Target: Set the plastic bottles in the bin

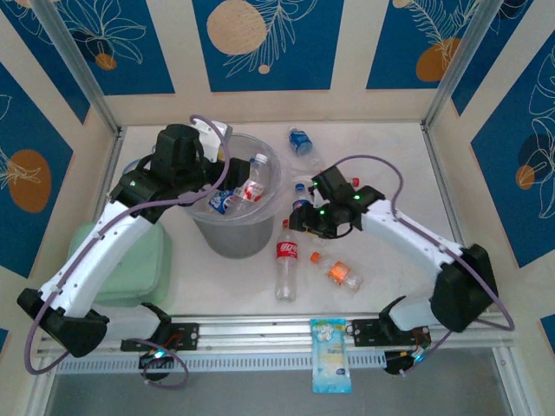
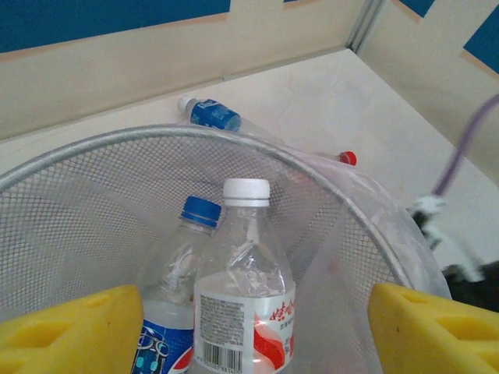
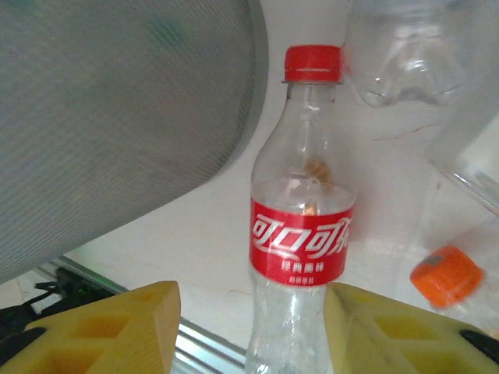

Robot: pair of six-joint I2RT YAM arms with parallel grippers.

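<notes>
The bin (image 1: 236,227) stands mid-table and holds a white-capped, red-labelled bottle (image 1: 254,178) and a blue-labelled one (image 1: 224,201). My left gripper (image 1: 217,178) hovers over the bin's mouth. Its yellow fingers (image 2: 70,331) stand open, clear of the white-capped bottle (image 2: 245,288) and the blue-capped one (image 2: 175,296) below. My right gripper (image 1: 303,221) is above a red-labelled cola bottle (image 1: 286,260) lying on the table. In the right wrist view that bottle (image 3: 302,234) lies between the open fingers (image 3: 117,327), the right one close beside it and the left one apart.
An orange-capped bottle (image 1: 342,273) lies right of the cola bottle, a blue-capped one (image 1: 300,198) by the right gripper, and a blue-labelled one (image 1: 301,140) behind the bin. A pale green pad (image 1: 130,260) lies left. A blue-and-white packet (image 1: 330,354) sits on the front rail (image 1: 260,334).
</notes>
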